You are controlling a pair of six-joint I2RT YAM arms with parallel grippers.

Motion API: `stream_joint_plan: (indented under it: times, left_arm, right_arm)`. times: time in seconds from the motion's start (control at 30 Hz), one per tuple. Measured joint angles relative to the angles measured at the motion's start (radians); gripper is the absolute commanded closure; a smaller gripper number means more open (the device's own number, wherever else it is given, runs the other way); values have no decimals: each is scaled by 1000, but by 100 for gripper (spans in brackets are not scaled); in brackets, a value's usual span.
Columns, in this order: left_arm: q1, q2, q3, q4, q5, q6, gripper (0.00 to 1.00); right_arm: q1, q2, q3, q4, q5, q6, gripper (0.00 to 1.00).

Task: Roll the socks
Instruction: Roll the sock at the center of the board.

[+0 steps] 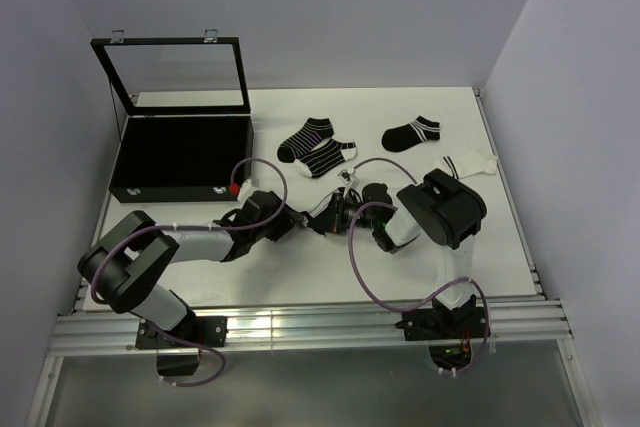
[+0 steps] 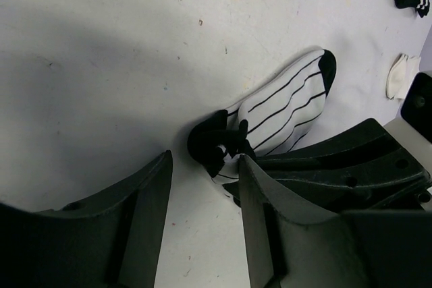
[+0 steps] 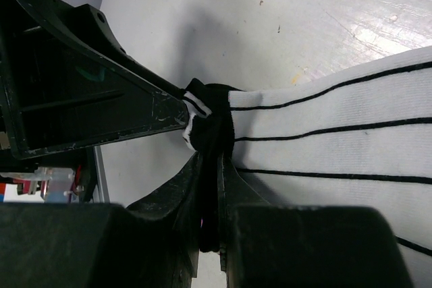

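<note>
Socks (image 1: 411,134): five; four loose on table (image 1: 500,237), one white striped sock (image 3: 337,146) clenched in right pincer (image 3: 217,160); left pincer (image 2: 204,183) released.

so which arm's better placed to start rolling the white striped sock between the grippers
Right, probably. The right gripper is shut on the bunched black end of the white striped sock, so it could start turning it over. The left gripper is open near that end, gripping nothing.

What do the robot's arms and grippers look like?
The left arm and right arm have black joint housings and white links. A purple cable loops along each. The left gripper and right gripper each have two matte-black, wedge-shaped fingers. A red spot marks the left wrist.
</note>
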Motion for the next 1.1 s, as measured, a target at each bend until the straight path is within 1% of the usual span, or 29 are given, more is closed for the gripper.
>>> stream_joint_plan:
  times: [0.4,0.5,0.6,0.63,0.7,0.73,0.8,0.83,0.9,0.93,1.0,1.1]
  left_arm:
    - [-5,55,16,49,6,5,62]
    - [-7,74,30,51,6,9,69]
    - [-7,93,48,47,3,21,78]
    - [-7,98,52,46,3,26,84]
    - [-7,103,60,42,2,32,93]
    - [-8,105,63,39,0,35,100]
    - [-9,108,71,31,-2,40,100]
    - [-10,109,76,26,-2,42,100]
    - [-14,112,86,14,-5,45,100]
    - [-16,112,90,7,-5,48,100]
    - [-21,113,105,-22,-6,56,100]
    - [-24,113,138,-82,-13,71,100]
  right_arm:
    - [-10,8,19,-25,-23,27,100]
    - [-12,9,23,-33,-27,30,100]
    - [-13,9,27,-42,-30,30,98]
    - [-13,9,30,-47,-31,29,96]
    - [-13,8,34,-57,-31,28,94]
    - [-13,5,36,-66,-31,26,90]
    - [-13,-8,38,-93,-25,14,85]
    - [-12,-19,38,-112,-18,6,79]
    - [-12,-45,38,-154,-3,-13,74]
    - [-12,-64,38,-181,7,-24,68]
    - [-12,-122,38,-261,42,-62,63]
    - [-2,-236,38,-419,137,-141,56]
